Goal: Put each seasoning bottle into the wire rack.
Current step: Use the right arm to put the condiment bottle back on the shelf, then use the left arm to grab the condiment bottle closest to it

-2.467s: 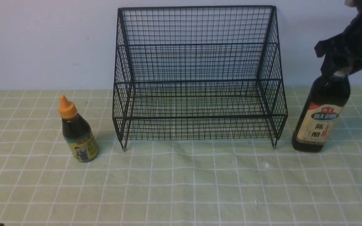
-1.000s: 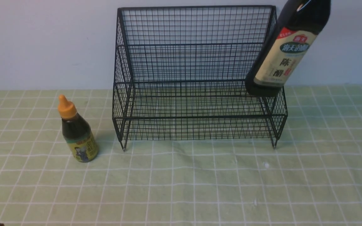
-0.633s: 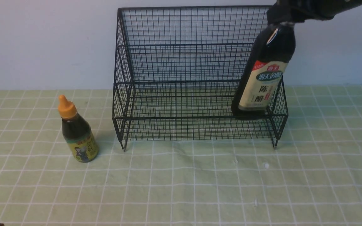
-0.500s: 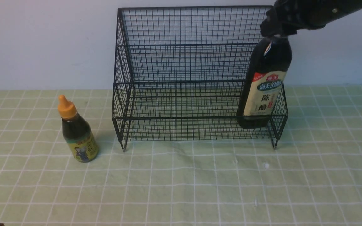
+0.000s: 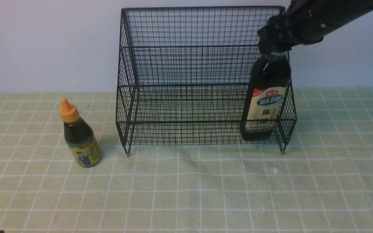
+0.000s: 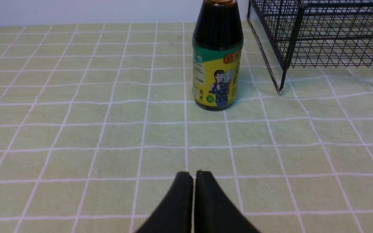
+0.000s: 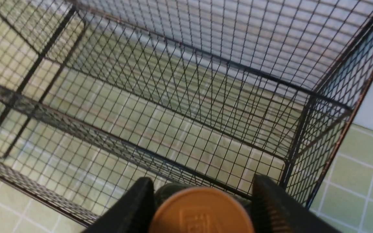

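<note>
From the front, your right hand [image 5: 273, 48] pinches the neck of the tall bottle [image 5: 264, 103] from above. That grip lets the body hang upright behind the low front rail of the wire rack [image 5: 202, 7], at its right end close to the side mesh. Whether the base already rests on the mesh floor is hard to tell through the wires. The short bottle [image 5: 80, 139] stands on the desk [image 5: 186, 194], left of the rack and outside it.

In the left wrist view, your left hand [image 6: 191, 176] is empty with its fingers pressed together, low over the desk and facing that short bottle.

In the right wrist view, the brown cap [image 7: 201, 210] sits between the two fingers, with the rack floor below.
</note>
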You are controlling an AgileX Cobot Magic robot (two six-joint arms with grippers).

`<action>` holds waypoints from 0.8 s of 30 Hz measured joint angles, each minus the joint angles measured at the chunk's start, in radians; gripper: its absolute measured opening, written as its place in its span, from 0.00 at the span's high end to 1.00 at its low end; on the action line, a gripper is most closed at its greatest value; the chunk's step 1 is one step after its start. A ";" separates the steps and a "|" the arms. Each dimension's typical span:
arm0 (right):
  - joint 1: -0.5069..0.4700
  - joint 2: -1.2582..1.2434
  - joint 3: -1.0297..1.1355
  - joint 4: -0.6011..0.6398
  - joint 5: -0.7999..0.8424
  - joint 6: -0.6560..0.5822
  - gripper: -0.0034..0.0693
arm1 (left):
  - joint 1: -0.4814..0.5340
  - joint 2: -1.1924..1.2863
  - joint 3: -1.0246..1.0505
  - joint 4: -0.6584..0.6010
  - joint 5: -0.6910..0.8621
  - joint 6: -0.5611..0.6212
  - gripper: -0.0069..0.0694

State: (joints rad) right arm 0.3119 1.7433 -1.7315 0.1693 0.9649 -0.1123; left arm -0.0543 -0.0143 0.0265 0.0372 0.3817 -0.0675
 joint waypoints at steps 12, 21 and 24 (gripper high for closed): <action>0.000 -0.348 -0.009 -0.136 0.172 0.088 0.26 | 0.000 0.000 0.000 0.000 0.000 0.000 0.92; 0.000 -0.723 0.037 -0.244 0.306 0.213 0.89 | 0.000 0.000 0.000 0.000 0.000 0.000 0.92; 0.000 -0.885 0.166 -0.253 0.304 0.259 0.96 | 0.000 0.000 0.000 0.000 0.000 0.000 0.92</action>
State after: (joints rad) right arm 0.3119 0.8586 -1.5659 -0.0841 1.2694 0.1462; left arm -0.0543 -0.0143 0.0265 0.0372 0.3817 -0.0675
